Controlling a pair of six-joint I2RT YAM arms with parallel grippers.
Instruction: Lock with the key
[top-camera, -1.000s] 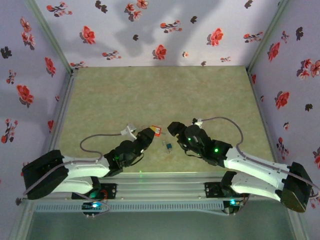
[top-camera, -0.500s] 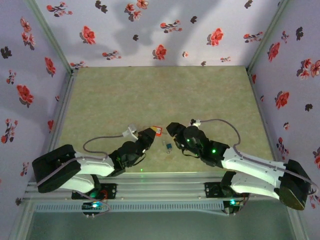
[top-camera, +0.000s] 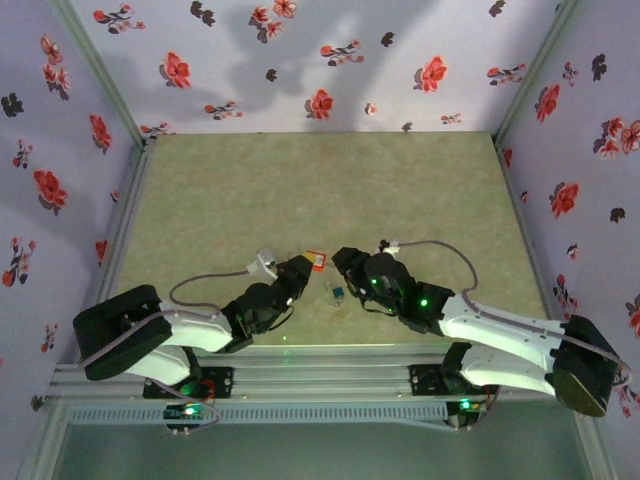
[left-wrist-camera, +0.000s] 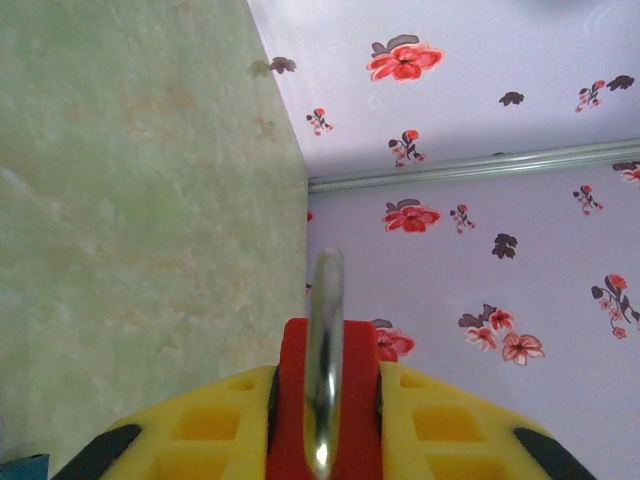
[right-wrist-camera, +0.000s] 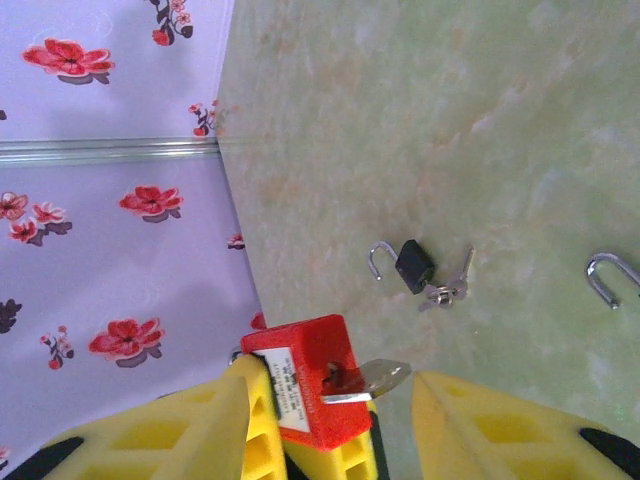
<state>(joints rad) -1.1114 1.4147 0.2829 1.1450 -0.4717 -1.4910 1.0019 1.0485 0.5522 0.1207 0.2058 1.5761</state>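
My left gripper (top-camera: 301, 268) is shut on a red padlock (top-camera: 315, 261) and holds it well above the table. In the left wrist view the lock's red body (left-wrist-camera: 292, 400) sits between the yellow fingers (left-wrist-camera: 215, 420), its silver shackle (left-wrist-camera: 325, 300) pointing away. A silver key (right-wrist-camera: 385, 378) sticks out of the lock's (right-wrist-camera: 305, 375) keyhole. My right gripper (right-wrist-camera: 330, 385) is open and straddles lock and key. Its right finger (right-wrist-camera: 500, 430) stands clear of the key head. Seen from above, the right gripper (top-camera: 342, 262) sits beside the lock.
A small black padlock (right-wrist-camera: 414, 265) with an open shackle and a bunch of keys lies on the green table (top-camera: 330, 190), just in front of the grippers (top-camera: 337, 291). Another silver shackle (right-wrist-camera: 608, 276) lies further right. Floral walls enclose the table.
The right gripper's jaws have narrowed around the key and the arm has crept slightly left toward the lock. The left arm has shifted a little while still holding the lock.
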